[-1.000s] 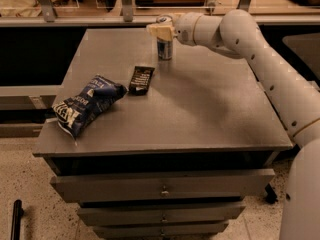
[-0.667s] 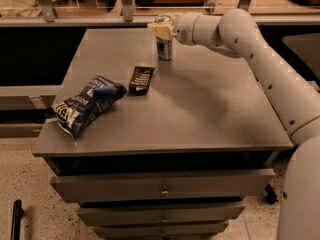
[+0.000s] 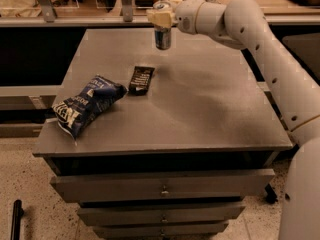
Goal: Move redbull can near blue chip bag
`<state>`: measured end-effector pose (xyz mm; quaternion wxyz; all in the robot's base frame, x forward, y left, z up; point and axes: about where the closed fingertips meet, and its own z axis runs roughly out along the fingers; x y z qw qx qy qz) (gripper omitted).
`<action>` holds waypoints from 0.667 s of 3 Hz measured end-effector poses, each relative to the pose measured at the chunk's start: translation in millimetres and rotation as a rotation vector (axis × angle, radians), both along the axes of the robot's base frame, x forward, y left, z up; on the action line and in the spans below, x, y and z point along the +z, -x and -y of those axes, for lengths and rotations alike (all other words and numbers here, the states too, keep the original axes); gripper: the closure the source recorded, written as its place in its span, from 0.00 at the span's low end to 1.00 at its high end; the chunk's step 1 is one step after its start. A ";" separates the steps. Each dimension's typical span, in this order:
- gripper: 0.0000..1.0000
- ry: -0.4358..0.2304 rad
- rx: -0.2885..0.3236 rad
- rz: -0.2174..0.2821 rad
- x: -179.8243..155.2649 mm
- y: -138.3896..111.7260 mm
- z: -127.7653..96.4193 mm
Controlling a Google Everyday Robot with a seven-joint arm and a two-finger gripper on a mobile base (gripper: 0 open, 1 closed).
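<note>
The camera view, the only one: the robot's gripper [image 3: 161, 18] hangs over the far edge of the grey table [image 3: 215, 124], its jaws closed on the top of the redbull can [image 3: 162, 38]. The can is upright and off the tabletop, its base clear of the surface. A second ago the same can stood lower, seemingly resting on the table under the gripper; it now rides higher in the frame, while everything else lies where it did. That rise reads as the lift that opens the carry.

The blue chip bag [image 3: 86, 106] lies crumpled at the near left corner, well apart from the can. A flat dark snack wrapper [image 3: 141, 80] lies between the two, just beside the bag's upper end. The white arm [image 3: 250, 29] reaches in from the right across the back of the table. Drawers [image 3: 162, 186] run beneath the tabletop.

With the can secured and airborne, the grasp looks done and the transport not yet begun. The remaining work appears to be a sweep toward the near left and a set-down on bare table close to the bag. The wrapper sits on the straight path, so the can will likely need to pass above it or land to one side. A slim, tall can held by its top could tip if it is released at a tilt.
</note>
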<state>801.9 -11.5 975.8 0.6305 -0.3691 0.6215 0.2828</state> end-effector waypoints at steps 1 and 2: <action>1.00 -0.043 0.026 0.047 37.7 32.6 -6.9; 1.00 -0.057 0.031 0.042 53.3 97.1 -9.8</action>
